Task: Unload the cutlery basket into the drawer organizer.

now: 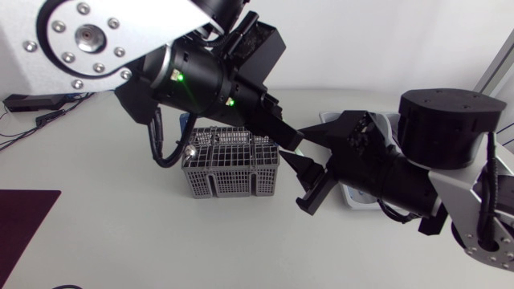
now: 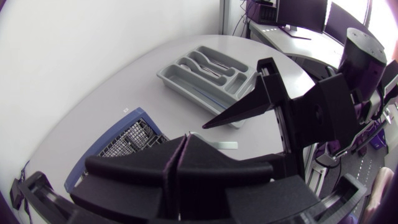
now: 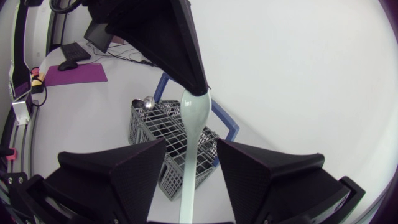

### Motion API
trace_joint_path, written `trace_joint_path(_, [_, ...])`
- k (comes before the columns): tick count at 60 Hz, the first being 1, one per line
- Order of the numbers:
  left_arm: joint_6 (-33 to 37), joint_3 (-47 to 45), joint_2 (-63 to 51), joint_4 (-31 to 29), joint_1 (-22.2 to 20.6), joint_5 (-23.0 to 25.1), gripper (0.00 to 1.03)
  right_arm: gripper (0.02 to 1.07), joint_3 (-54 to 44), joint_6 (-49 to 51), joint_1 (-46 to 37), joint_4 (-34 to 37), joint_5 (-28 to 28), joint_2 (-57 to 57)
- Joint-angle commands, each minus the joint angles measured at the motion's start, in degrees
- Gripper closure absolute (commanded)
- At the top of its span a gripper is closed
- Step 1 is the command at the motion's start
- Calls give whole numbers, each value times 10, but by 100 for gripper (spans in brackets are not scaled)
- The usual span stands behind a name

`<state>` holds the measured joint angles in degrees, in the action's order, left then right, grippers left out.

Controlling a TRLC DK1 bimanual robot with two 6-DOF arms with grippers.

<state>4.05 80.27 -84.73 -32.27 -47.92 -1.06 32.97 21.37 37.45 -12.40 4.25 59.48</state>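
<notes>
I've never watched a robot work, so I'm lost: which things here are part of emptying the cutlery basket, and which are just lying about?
Part of the job: grey cutlery basket; metal spoon in it; drawer organizer; pale spoon, held by the left gripper; right gripper, open on either side of its handle.
Just lying about: dark mat at the table's edge.

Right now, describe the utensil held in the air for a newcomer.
Start at the grey wire cutlery basket. Beside it, the left gripper pinches a pale green glossy utensil hanging inside the open right gripper. Unlike the shiny metal piece in the basket, it is pale and airborne.
</notes>
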Motion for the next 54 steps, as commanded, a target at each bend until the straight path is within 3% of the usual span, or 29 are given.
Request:
trace_joint_path(1, [-15, -15, 11, 5, -2, 5, 90, 59, 16, -12, 3, -12, -4, 12])
trace_joint_path(12, [-13, -17, 11, 7, -2, 7, 90, 63, 18, -12, 0, -14, -5, 20])
trace_joint_path(27, [-10, -20, 11, 10, 2, 7, 90, 79, 20, -12, -4, -17, -6, 27])
trace_joint_path(32, [-10, -20, 11, 11, 3, 7, 90, 80, 21, -12, -4, -17, -6, 27])
trace_joint_path(42, [-9, -23, 11, 13, 4, 6, 90, 96, 24, -12, -4, -14, -6, 33])
trace_joint_path(54, [-6, -26, 11, 15, 4, 6, 90, 99, 24, -12, -4, -4, -7, 34])
